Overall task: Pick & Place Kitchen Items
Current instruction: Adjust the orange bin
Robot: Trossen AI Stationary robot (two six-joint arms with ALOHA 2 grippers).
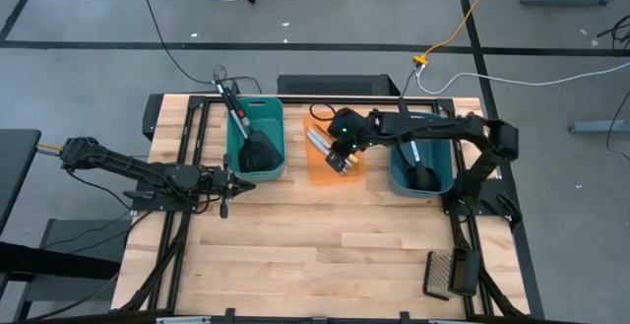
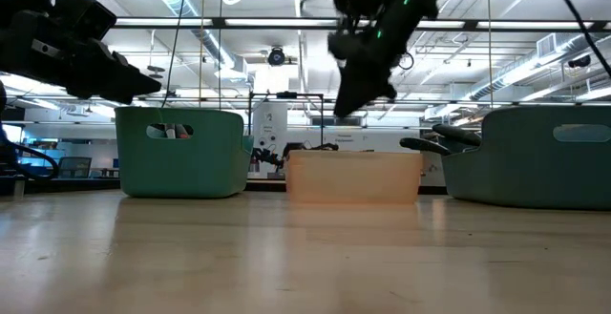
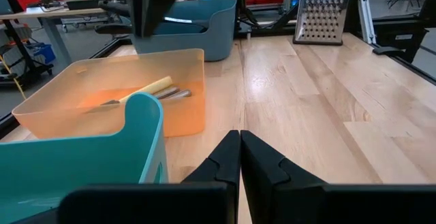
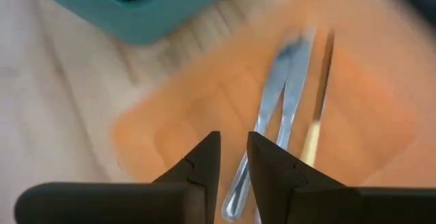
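Bare tabletop [image 2: 286, 257] fills the foreground; beyond, right gripper [image 1: 341, 159], narrowly parted and empty, hangs above blurred knives [image 4: 286, 94] in the orange tub [image 1: 352, 171]. Left gripper [image 1: 227, 180] rests closed beside the teal tub [image 1: 279, 137].

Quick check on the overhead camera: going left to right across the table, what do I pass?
Left gripper, shut, over bare wood → teal tub holding a black spatula → orange tub with knives, right gripper above it → blue tub → grater at the near right corner.
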